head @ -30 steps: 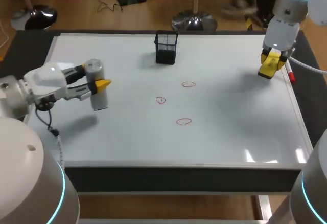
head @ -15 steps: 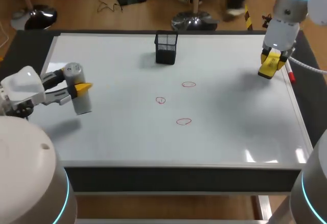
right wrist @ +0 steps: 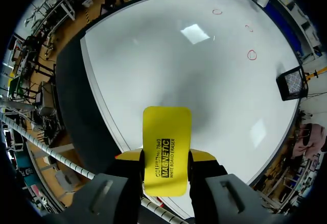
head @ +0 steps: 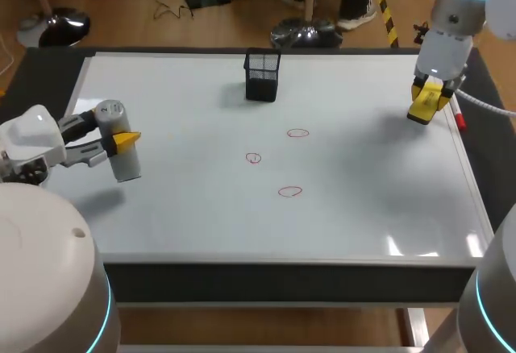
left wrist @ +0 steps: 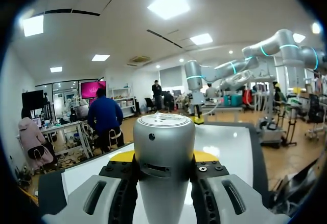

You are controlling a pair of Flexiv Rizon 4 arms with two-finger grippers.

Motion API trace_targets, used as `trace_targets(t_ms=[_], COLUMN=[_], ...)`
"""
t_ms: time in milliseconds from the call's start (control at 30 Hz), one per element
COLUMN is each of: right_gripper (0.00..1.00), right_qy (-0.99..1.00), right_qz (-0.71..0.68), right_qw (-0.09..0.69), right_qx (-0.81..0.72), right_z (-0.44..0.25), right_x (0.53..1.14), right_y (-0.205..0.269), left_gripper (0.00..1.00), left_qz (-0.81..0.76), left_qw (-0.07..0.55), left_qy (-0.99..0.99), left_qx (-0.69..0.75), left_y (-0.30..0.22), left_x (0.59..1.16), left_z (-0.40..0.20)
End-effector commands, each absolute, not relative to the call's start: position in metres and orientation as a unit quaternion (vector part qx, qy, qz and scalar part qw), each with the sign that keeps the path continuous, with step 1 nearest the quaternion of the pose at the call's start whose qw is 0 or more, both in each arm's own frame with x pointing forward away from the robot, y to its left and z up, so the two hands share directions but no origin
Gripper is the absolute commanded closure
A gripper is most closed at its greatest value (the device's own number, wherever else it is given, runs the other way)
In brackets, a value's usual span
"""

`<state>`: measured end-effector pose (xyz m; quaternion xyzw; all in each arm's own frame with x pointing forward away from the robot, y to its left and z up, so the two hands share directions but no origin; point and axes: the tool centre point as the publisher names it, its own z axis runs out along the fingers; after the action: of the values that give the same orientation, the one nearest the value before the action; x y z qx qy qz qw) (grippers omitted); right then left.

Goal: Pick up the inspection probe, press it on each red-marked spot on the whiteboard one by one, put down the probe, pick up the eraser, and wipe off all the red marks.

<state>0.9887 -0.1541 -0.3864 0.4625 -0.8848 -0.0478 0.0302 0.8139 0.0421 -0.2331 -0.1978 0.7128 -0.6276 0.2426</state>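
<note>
Left arm: end effector [head: 121, 139] sits over the left part of the whiteboard [head: 363, 208], closed on the probe [head: 126, 164]. The probe is a grey cylinder, roughly upright, its rounded cap tilted slightly to the far left. Its shadow lies on the board apart from its lower end, so it is held clear of the surface. In the left wrist view the probe [left wrist: 163, 137] fills the space between the two fingers, with a yellow tip showing against it on each side; end effector [left wrist: 163, 158] gripping from both sides.

Right arm: end effector [head: 426, 103] hangs over the far right of the board, just inside its right edge. It grips the eraser [right wrist: 167, 132], a flat yellow block. In the right wrist view both fingers of that end effector [right wrist: 166, 157] press on the long sides of the eraser, which sticks out ahead of them, with the board well below it.

Marks: three red rings [head: 297, 133], [head: 253, 158], [head: 289, 191] near the middle of the board, well apart from both end effectors. None is wiped. They also show small and far ahead in the right wrist view.

Other: black mesh cup [head: 262, 75] stands upright on the far middle of the board. The board lies flat on the dark counter [head: 282, 276].
</note>
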Motion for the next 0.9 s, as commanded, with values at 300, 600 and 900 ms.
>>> trace_targets(t_ms=[300, 600, 900], right_gripper=[1.00, 1.00, 1.00], right_qy=[-0.854, -0.824, -0.776], right_qz=[-0.004, -0.015, -0.035], right_qw=[0.083, 0.070, 0.056], right_qx=[0.514, 0.561, 0.627], right_z=[-0.381, -0.377, -0.375], right_x=[0.963, 0.927, 0.899], right_y=[-0.105, -0.039, 0.029], left_gripper=[1.00, 1.00, 1.00], left_qz=[-0.628, -0.628, -0.628], left_qw=[0.243, 0.243, 0.243], left_qy=[0.713, 0.713, 0.713], left_qx=[-0.197, -0.197, -0.197], left_y=[0.042, 0.042, 0.042], left_x=[0.814, 0.814, 0.814], left_z=[-0.232, -0.232, -0.232])
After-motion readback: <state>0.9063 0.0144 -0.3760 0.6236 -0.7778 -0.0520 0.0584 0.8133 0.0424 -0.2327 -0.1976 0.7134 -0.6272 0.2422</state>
